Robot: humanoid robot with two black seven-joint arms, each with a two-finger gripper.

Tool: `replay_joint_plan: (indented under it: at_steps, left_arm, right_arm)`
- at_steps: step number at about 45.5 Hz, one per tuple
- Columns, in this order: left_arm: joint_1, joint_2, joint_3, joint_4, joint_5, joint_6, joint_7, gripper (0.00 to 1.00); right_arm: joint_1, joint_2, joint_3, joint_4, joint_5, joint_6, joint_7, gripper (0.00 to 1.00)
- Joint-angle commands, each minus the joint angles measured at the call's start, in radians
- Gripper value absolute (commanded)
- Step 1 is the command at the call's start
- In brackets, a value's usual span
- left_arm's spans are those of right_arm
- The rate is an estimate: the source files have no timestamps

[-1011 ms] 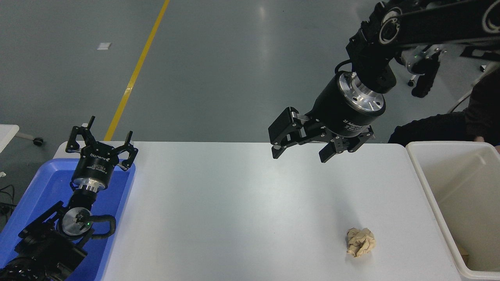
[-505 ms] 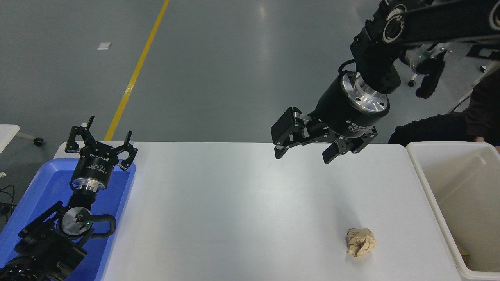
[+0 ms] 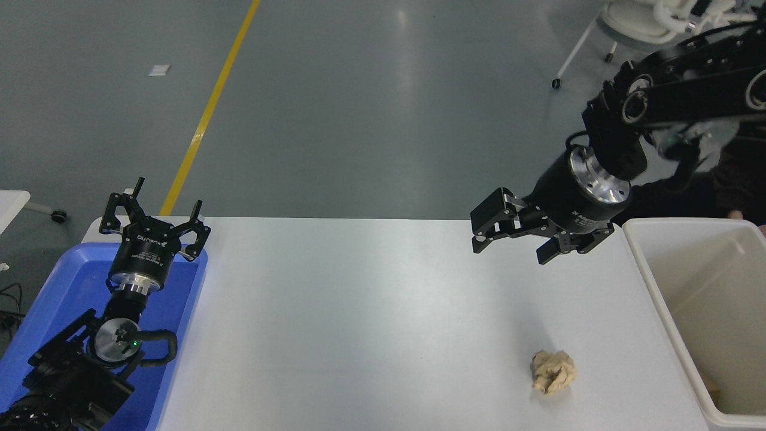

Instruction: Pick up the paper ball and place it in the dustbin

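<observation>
The tan crumpled paper ball [image 3: 553, 372] lies alone on the white table [image 3: 359, 323] near its front right. My right gripper [image 3: 512, 251] hangs open above the table's far right part, well beyond the ball and apart from it, nothing between its fingers. The cream dustbin [image 3: 658, 299] stands at the table's right edge, just right of that gripper; a tan scrap shows at its bottom [image 3: 712, 386]. My left gripper [image 3: 154, 222] is parked open at the lower left, over the blue tray.
A shallow blue tray [image 3: 60, 287] sits at the table's left end under the left arm. A person in dark clothing [image 3: 736, 173] is behind the dustbin at the right edge. A wheeled white frame [image 3: 634, 24] stands on the floor at top right.
My right gripper has swung to the right and a little lower, toward the dustbin side, still open. The paper ball and the left arm have not moved.
</observation>
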Motion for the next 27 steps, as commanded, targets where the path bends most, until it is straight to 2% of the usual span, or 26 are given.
replay_joint_plan:
  at_steps: [1, 8, 19, 27]
  left_arm:
    - [-0.001, 0.0, 0.0, 0.0, 0.0, 0.0, 0.0, 1.0]
    - [-0.001, 0.0, 0.0, 0.0, 0.0, 0.0, 0.0, 1.0]
    - [-0.001, 0.0, 0.0, 0.0, 0.0, 0.0, 0.0, 1.0]
    - [-0.002, 0.0, 0.0, 0.0, 0.0, 0.0, 0.0, 1.0]
  right_arm:
    - [-0.258, -0.158, 0.102, -0.057, -0.2, -0.045, 0.006, 1.0]
    - [-0.464, -0.187, 0.25, -0.146, -0.357, -0.053, 0.006, 1.0]
    - [-0.673, -0.186, 0.359, -0.257, -0.533, -0.09, 0.022, 1.0]
    - [-0.748, -0.15, 0.402, -0.305, -0.553, -0.125, 0.02, 1.0]
